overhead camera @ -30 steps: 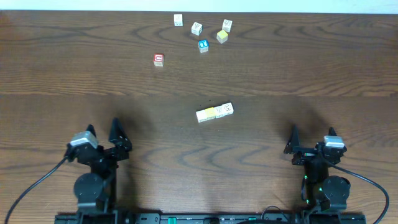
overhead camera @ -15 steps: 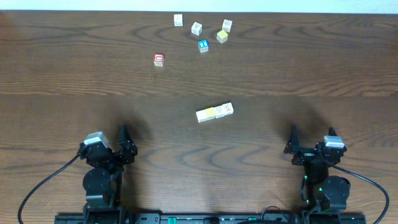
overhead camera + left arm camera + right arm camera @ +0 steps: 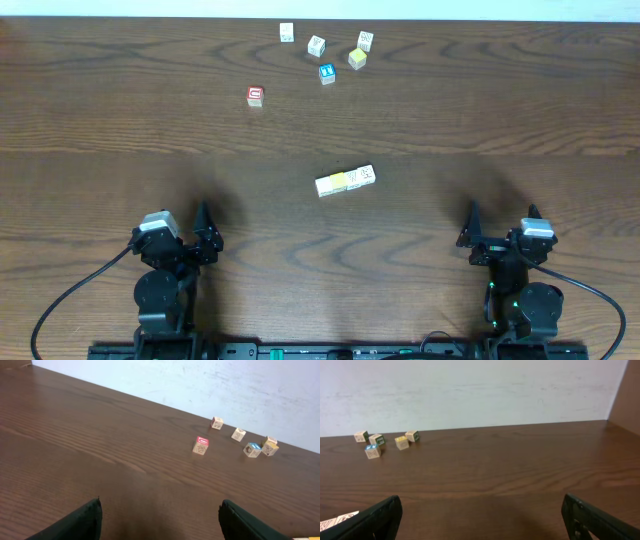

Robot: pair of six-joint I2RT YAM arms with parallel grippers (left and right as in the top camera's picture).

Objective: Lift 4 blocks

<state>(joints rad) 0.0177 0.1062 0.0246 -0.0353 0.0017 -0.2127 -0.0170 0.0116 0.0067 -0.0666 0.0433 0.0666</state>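
Note:
Four small blocks lie near the table's far edge: three white ones (image 3: 287, 32), (image 3: 316, 45), (image 3: 366, 41) and a pale yellow one (image 3: 357, 58). The right wrist view shows them at the far left, with the yellow block (image 3: 401, 442) among them. In the left wrist view the white block (image 3: 217, 422) leads the group at the upper right. My left gripper (image 3: 195, 232) (image 3: 160, 506) is open low at the near left, nothing between its fingers. At the near right my right gripper (image 3: 500, 218) (image 3: 481, 500) also stands open and empty. Both are far from the blocks.
A blue-faced cube (image 3: 327, 73) sits beside the group and a red-faced cube (image 3: 255, 96) lies to its left. A short row of touching cream and yellow cubes (image 3: 345, 181) lies mid-table between the arms. A pale wall runs behind the far edge.
My left arm has shifted to the right and turned slightly, mostly in the first half second. The right arm and all the cubes have not moved.

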